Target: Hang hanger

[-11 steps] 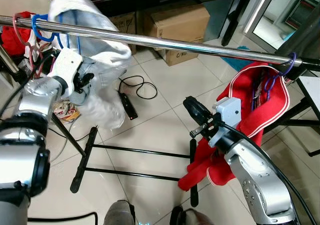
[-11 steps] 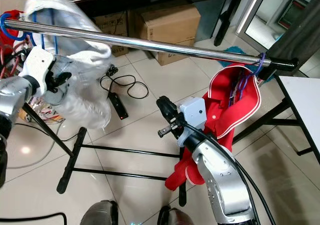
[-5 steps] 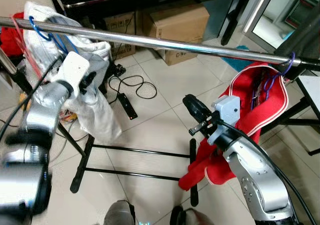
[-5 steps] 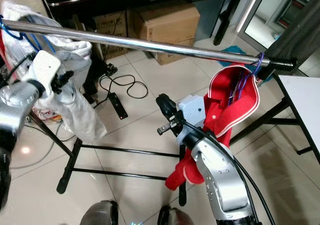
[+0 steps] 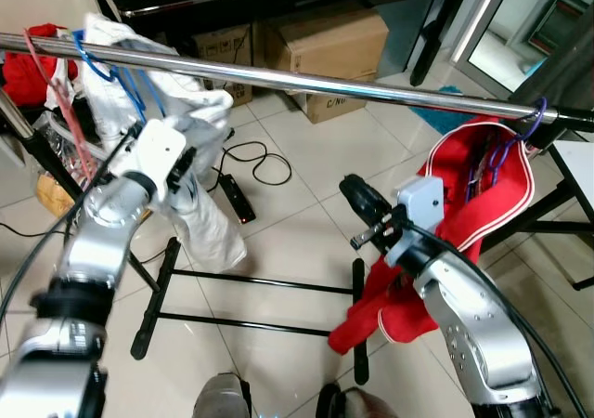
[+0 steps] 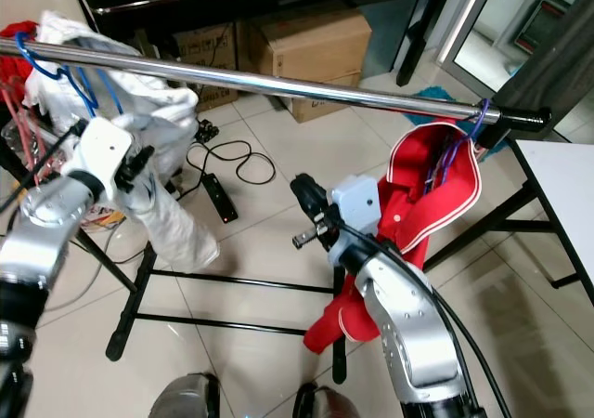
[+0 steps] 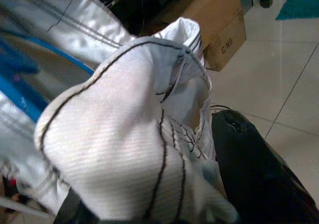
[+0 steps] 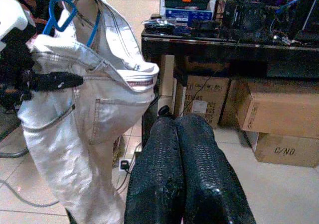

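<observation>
Blue plastic hanger [image 5: 93, 58] sits hooked on the long chrome rail [image 5: 306, 81] at ten o'clock, white trousers [image 5: 200, 204] draped beneath. Left gripper [image 5: 181, 169] is open around the cloth; right gripper [image 5: 357, 200], fingers pressed together, idles. Gently withdraw downward.

White jeans [image 5: 190, 172] hang on a blue hanger [image 5: 97, 65] from the steel rail [image 5: 306, 81].
</observation>
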Controlling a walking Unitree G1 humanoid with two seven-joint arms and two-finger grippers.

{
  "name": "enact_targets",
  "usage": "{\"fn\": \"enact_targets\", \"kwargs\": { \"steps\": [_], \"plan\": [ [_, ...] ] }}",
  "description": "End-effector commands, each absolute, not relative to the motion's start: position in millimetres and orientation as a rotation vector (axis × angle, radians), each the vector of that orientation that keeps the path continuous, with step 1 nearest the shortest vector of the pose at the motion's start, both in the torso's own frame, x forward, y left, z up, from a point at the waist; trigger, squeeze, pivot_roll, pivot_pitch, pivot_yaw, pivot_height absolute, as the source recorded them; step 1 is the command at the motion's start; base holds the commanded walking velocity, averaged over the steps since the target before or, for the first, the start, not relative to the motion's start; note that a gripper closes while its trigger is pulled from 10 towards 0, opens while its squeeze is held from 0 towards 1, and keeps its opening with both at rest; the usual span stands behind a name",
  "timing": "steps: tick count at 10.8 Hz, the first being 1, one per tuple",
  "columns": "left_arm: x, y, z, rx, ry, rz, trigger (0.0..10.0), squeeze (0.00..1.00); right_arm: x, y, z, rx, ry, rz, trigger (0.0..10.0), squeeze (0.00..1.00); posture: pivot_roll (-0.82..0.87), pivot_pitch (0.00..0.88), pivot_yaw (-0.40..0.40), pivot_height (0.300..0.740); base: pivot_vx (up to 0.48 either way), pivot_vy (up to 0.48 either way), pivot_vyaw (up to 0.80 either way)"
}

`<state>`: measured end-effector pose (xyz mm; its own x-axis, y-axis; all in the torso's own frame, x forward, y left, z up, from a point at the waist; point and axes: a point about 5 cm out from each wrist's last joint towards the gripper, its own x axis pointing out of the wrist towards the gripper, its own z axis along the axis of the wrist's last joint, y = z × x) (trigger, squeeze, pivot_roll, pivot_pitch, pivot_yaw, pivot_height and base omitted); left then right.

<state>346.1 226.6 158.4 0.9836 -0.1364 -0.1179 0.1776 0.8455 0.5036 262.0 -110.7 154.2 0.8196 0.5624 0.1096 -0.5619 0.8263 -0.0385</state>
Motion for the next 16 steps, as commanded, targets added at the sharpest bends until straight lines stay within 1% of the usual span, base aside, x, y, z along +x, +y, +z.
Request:
{"fn": "enact_targets", "kwargs": {
  "steps": [1,4,6,8,9,11,12,13,16],
  "plan": [
    [343,224,158,0.501,0.074,-0.149,10.0,0.0,263,-114,155,-0.025,-0.133,0.594,10.0,0.0,0.2,0.088,-0.04,0.74,0.0,0.0,0.0],
    [335,224,157,0.46,0.069,-0.066,10.0,0.0,267,-115,158,-0.042,-0.147,0.603,10.0,0.0,0.21,0.07,-0.049,0.74,0.0,0.0,0.0],
    [331,228,169,0.483,-0.003,0.025,10.0,0.0,270,-114,160,-0.048,-0.157,0.613,10.0,0.0,0.22,0.065,-0.052,0.74,0.0,0.0,0.0],
    [327,229,180,0.508,-0.087,0.059,10.0,0.0,270,-112,160,-0.048,-0.161,0.62,10.0,0.0,0.22,0.064,-0.052,0.74,0.0,0.0,0.0],
    [324,227,182,0.49,-0.118,0.063,10.0,1.0,271,-111,160,-0.047,-0.162,0.622,10.0,0.0,0.22,0.064,-0.051,0.74,0.0,0.0,0.0],
    [321,223,183,0.513,-0.144,0.082,10.0,1.0,271,-112,159,-0.045,-0.163,0.621,10.0,0.0,0.22,0.064,-0.049,0.74,0.0,0.0,0.0],
    [321,222,183,0.53,-0.151,0.09,10.0,0.1,271,-112,160,-0.046,-0.164,0.62,10.0,0.0,0.22,0.064,-0.049,0.74,0.0,0.0,0.0],
    [320,221,183,0.543,-0.161,0.097,10.0,0.0,271,-113,160,-0.047,-0.164,0.618,10.0,0.0,0.21,0.062,-0.049,0.74,0.0,0.0,0.0],
    [317,209,181,0.548,-0.203,0.069,10.0,0.0,271,-113,158,-0.048,-0.163,0.612,10.0,0.0,0.21,0.059,-0.047,0.74,0.0,0.0,0.0]
  ]
}}
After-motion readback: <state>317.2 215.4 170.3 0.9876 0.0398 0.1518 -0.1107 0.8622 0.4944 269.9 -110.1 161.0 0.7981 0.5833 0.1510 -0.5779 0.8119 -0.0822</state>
